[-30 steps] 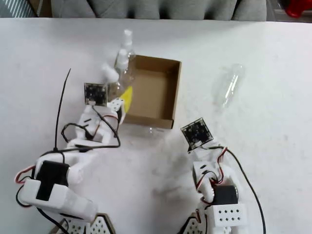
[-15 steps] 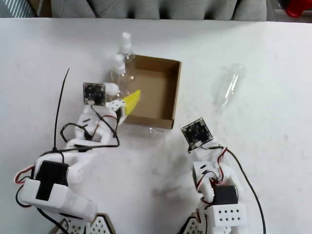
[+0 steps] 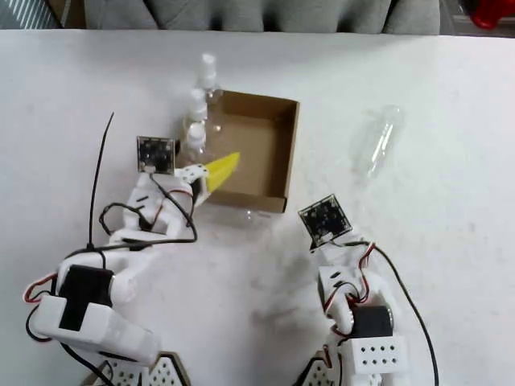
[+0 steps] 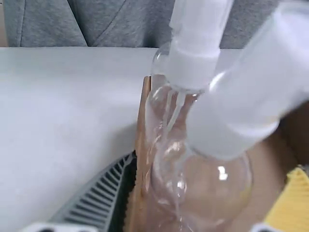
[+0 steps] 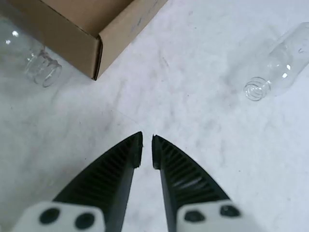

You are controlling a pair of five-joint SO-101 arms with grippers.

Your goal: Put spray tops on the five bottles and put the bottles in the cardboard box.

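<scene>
The cardboard box (image 3: 253, 153) lies open at mid-table. Three clear bottles with white spray tops (image 3: 193, 133) stand in a row along its left wall, apparently just inside. In the left wrist view the nearest capped bottle (image 4: 207, 188) rises right beside the box wall (image 4: 141, 145), with another (image 4: 193, 43) behind it. My left gripper (image 3: 211, 163) is open around that nearest bottle, its yellow finger (image 3: 223, 167) swung into the box. My right gripper (image 5: 146, 145) hovers shut over bare table, holding nothing. Two uncapped bottles lie flat: one (image 3: 376, 141) right of the box, one (image 5: 36, 63) at its front.
The box corner (image 5: 99, 53) stands a short way ahead of my right gripper. The open-necked bottle (image 5: 277, 65) lies farther off to that side. A black strip sticks out from the left arm.
The bottle at my left gripper went from tilted to upright against the box's left wall, and the yellow finger swung open away from it. The right arm has not moved.
</scene>
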